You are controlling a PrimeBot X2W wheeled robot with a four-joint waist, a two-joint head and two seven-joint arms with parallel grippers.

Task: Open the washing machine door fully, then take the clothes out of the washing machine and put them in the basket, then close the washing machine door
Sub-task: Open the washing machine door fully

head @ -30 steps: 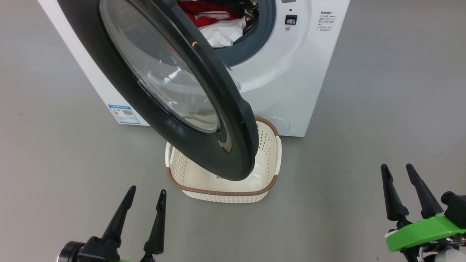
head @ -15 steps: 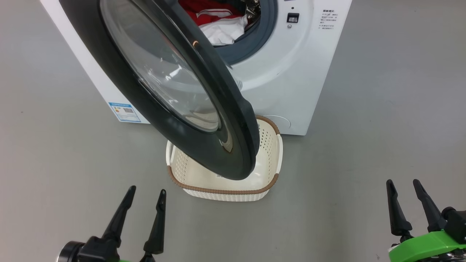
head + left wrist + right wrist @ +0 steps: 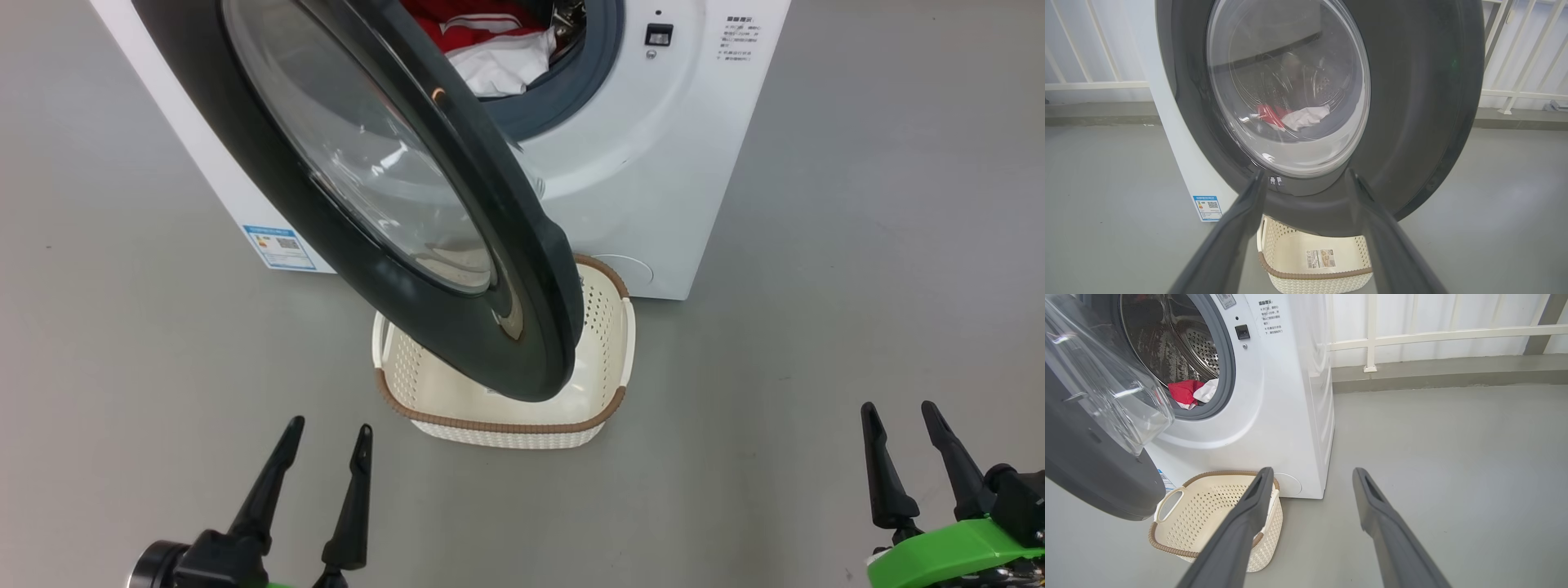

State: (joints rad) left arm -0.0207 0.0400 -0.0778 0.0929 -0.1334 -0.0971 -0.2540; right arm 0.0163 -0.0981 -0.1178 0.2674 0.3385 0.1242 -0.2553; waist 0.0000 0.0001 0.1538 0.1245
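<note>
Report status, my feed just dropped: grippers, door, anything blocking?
Open and empty: left gripper, right gripper. The washing machine door partly open, clothes inside. Door overhangs the basket.

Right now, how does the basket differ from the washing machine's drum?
The basket is cream plastic with a brown rim; the drum is shiny steel. The basket looks empty; the drum holds the clothes, red and white. The basket opens upward on the floor; the drum opens sideways. Both have perforated walls.
</note>
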